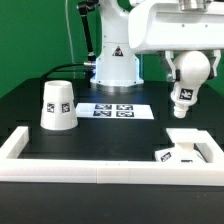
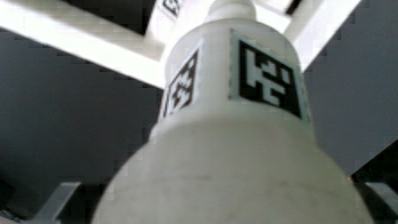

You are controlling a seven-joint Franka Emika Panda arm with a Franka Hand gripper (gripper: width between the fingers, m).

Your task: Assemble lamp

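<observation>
My gripper (image 1: 188,72) is shut on the white round-headed bulb (image 1: 187,80) and holds it in the air above the exterior view's right side, its tagged stem pointing down. In the wrist view the bulb (image 2: 222,120) fills the frame, head between my fingers (image 2: 45,200), with black-and-white tags on the stem. The flat square base (image 1: 187,148) lies below the bulb, against the rail frame's right corner. The tapered cup-shaped shade (image 1: 57,105) stands mouth-down on the exterior view's left, apart from the gripper.
The long white rail frame (image 1: 100,167) runs along the table's front and turns back at both ends. The marker board (image 1: 112,110) lies flat at the table's middle, in front of the arm's base (image 1: 114,65).
</observation>
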